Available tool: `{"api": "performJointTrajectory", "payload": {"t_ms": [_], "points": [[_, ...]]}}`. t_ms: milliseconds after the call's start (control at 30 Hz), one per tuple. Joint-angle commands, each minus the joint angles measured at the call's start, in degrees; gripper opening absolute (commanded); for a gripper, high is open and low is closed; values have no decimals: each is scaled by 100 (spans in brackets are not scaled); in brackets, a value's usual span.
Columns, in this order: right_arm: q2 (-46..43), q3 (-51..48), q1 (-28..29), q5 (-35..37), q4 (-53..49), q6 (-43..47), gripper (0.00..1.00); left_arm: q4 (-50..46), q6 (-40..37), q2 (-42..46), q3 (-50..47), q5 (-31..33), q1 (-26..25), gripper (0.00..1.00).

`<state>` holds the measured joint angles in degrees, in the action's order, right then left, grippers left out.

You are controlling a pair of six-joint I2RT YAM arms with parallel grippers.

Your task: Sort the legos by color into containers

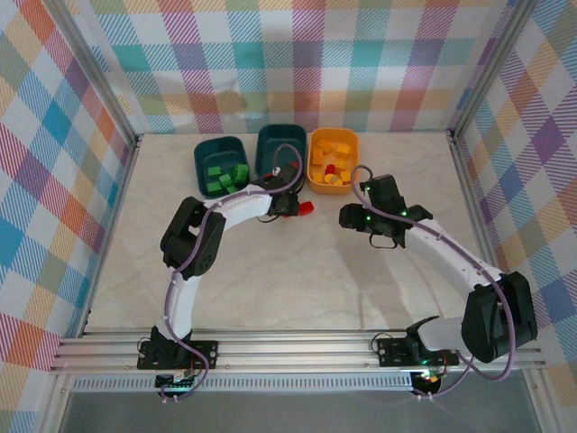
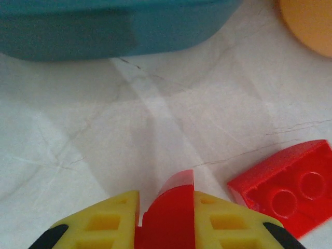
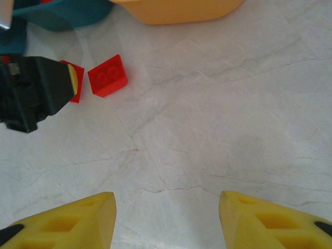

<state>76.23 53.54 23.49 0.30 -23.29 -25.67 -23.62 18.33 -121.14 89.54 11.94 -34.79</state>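
Observation:
My left gripper [image 2: 166, 220] is shut on a small red lego [image 2: 174, 207], low over the table in front of the middle teal container [image 2: 104, 31]. A second red lego [image 2: 290, 187] with two studs lies loose on the table just to its right [image 1: 306, 208]. In the right wrist view that loose lego [image 3: 107, 75] lies beside the left gripper's fingers [image 3: 72, 78]. My right gripper [image 3: 167, 212] stands open over bare table, nothing between its fingers, to the right of the loose lego [image 1: 347, 216].
Three containers stand in a row at the back: a teal one [image 1: 200, 153] holding green legos [image 1: 225, 179], a teal one [image 1: 270, 135] in the middle, and an orange one [image 1: 313, 180] holding yellow-orange legos and a red piece. Plaid walls enclose the table.

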Motion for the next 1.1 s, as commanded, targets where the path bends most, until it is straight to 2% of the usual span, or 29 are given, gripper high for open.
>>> {"api": "performJointTrajectory", "payload": {"t_ms": [0, 67, 167, 300, 400, 600, 700, 767, 900, 967, 1067], "points": [[126, -164, 33, 126, 578, -658, 59, -206, -138, 674, 484, -6, 173, 18], [71, -474, 42, 252, 1218, -1111, 59, -457, -77, 506, 1033, -43, 376, 21], [160, -606, 95, 541, 1552, -1545, 62, -1009, 29, -136, 2140, -201, 691, 21], [419, -482, 121, 423, 1614, -1704, 65, -1812, -81, -1170, 3805, -295, 888, 21], [632, -327, 155, 327, 1583, -1676, 68, -2138, -104, -1755, 4691, -336, 992, 23], [1111, 202, 318, 302, 1422, -1538, 71, -1963, -109, -2155, 5374, -951, 1123, 40], [1309, 379, 424, 314, 1428, -1512, 72, -1940, -134, -2121, 5489, -1023, 1132, 54], [1492, 508, 512, 335, 1414, -1484, 74, -1958, -144, -1996, 5500, -1139, 1140, 62], [2139, 1023, 751, 540, 1141, -1544, 77, -1979, -85, -1424, 5065, -1151, 1141, 66], [2569, 1374, 932, 848, 940, -1662, 80, -1453, 54, -640, 3976, -1008, 1148, 68], [3139, 1859, 1123, 1172, 704, -1935, 83, -128, 576, 939, 1525, -893, 1228, 77]]}}
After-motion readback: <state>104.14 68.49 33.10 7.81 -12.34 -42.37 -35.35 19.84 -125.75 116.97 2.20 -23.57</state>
